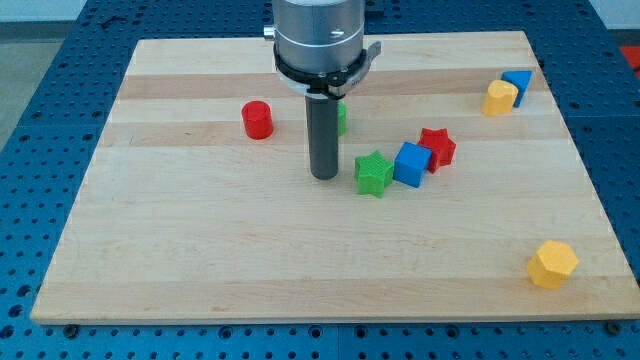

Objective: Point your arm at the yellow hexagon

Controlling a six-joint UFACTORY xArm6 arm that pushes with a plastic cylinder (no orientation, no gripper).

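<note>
You see a pale wooden board (300, 270) lying on a blue table with holes (30, 200). The rod stands straight up, and my tip (323, 176) touches the board just left of the green star (373, 173). It has no fingers and holds nothing. The yellow hexagon (552, 264) sits far off, near the view's bottom right corner.

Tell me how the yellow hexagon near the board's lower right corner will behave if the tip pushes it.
The yellow hexagon sits low on a flat face, so it should slide, not roll. Off-centre contact from my tip would probably turn it. It is near the wooden board's edge and could slip off.
</note>
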